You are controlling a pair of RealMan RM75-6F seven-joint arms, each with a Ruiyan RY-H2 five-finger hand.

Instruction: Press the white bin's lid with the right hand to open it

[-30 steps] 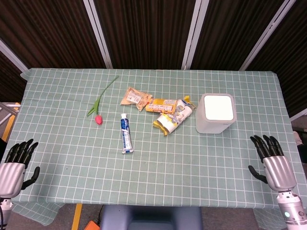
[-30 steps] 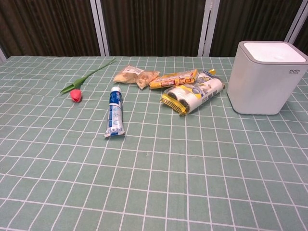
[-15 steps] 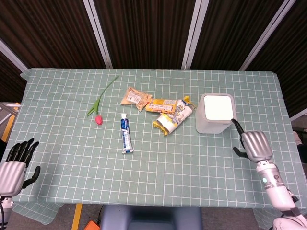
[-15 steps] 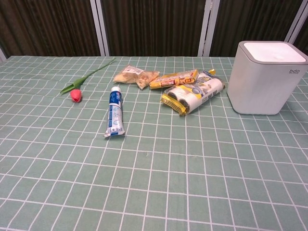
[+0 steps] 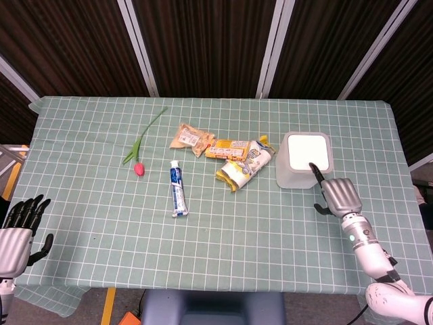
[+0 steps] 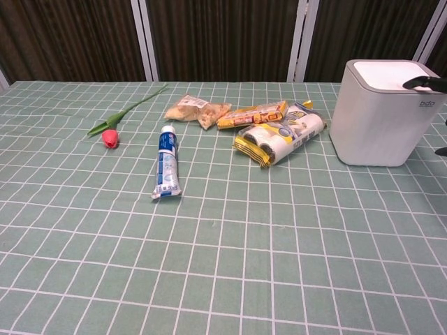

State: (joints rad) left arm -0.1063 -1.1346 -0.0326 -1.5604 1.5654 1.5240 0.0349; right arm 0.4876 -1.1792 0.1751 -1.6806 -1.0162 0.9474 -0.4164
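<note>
The white bin point(image 5: 293, 175) stands at the right of the table, its flat white lid point(image 5: 306, 150) down. In the chest view the bin point(image 6: 377, 122) and lid point(image 6: 391, 74) sit at the far right. My right hand point(image 5: 337, 196) is just in front of the bin with most fingers curled in. One black finger point(image 5: 315, 170) points out over the lid's near edge, and its tip point(image 6: 421, 84) shows at rim height in the chest view. Whether it touches the lid I cannot tell. My left hand point(image 5: 17, 227) hovers off the front left corner, fingers spread, holding nothing.
Left of the bin lie a roll of yellow bags point(image 5: 243, 166), a yellow snack packet point(image 5: 226, 148) and a tan packet point(image 5: 192, 137). A toothpaste tube point(image 5: 177, 189) and a red tulip point(image 5: 138, 161) lie further left on the green checked cloth point(image 5: 257, 237).
My right hand has come in from the front right edge to the bin, curling its fingers and stretching one out over the lid's near edge. The left hand stayed where it was.
</note>
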